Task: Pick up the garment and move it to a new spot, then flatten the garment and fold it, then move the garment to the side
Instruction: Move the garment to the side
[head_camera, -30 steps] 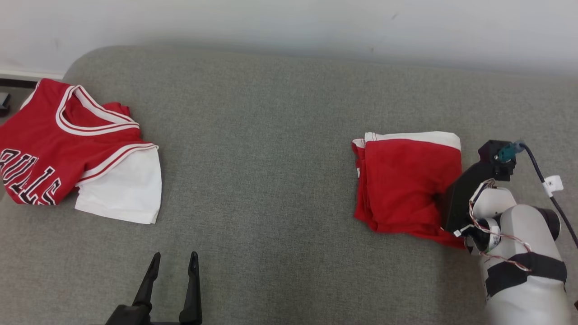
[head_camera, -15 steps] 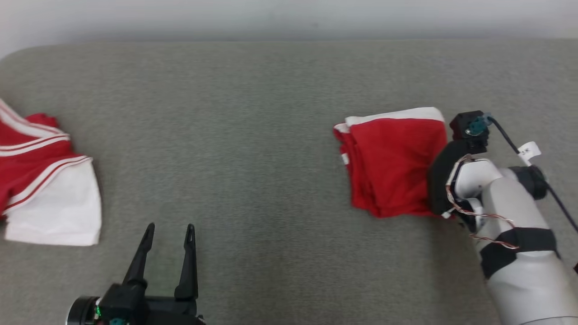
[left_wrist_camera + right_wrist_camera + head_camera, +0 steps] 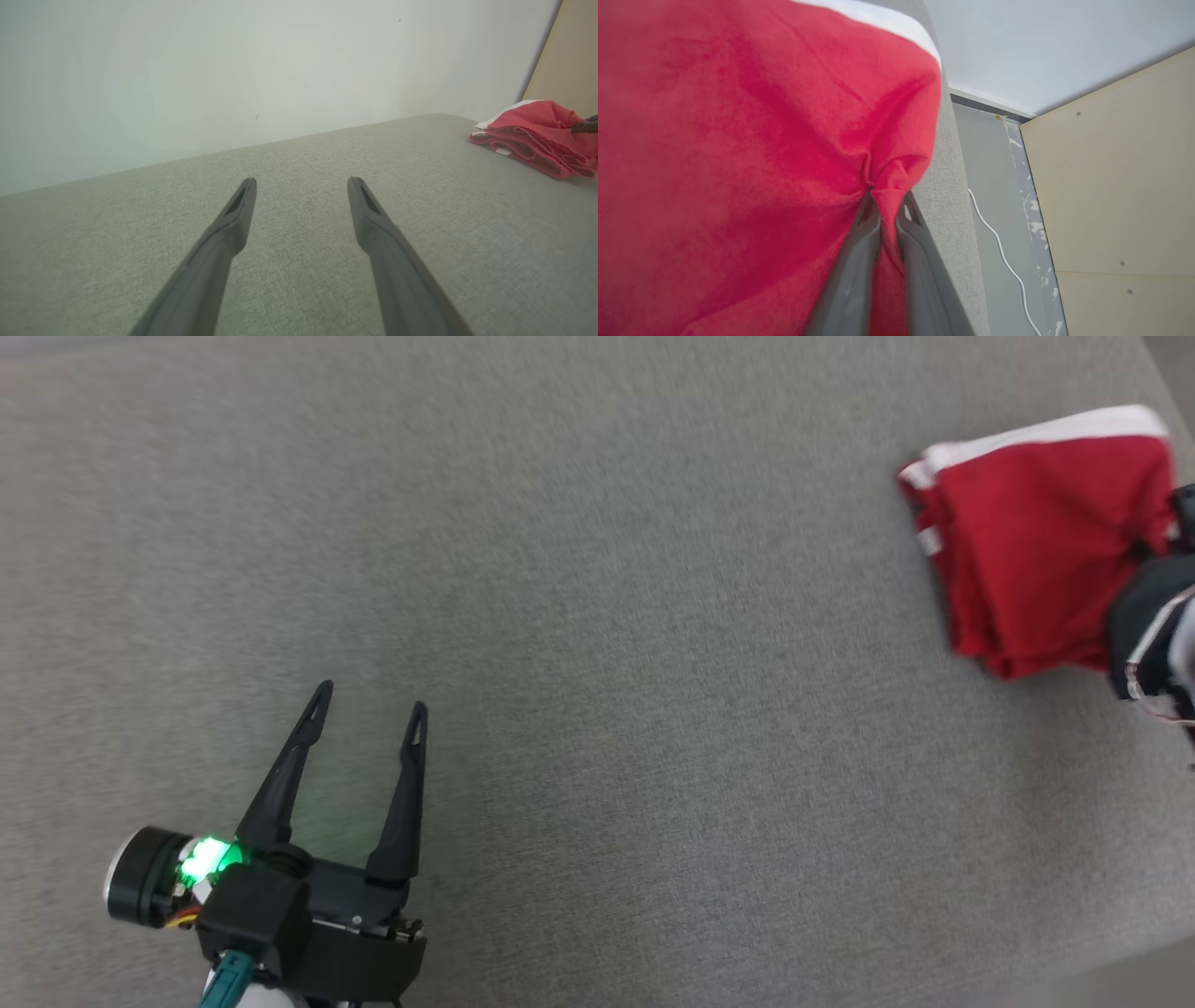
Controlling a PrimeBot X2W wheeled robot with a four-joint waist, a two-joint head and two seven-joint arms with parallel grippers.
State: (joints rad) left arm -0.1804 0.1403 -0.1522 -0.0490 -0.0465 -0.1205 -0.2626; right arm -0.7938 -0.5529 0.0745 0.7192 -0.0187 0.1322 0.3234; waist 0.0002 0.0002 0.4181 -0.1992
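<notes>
Right wrist view: a small pinch of the folded red garment (image 3: 738, 154) is being held by the right gripper (image 3: 888, 199), jaws nearly shut, nr the far right corner of the grey cushion (image 3: 607, 616). Over bare cushion the left gripper (image 3: 371, 696) is being held wide, empty. Risk: folds being pulled apart if only the top layer's pinched. No. of layers caught can't be told; the right gripper's being cut off at head view's edge.
</notes>
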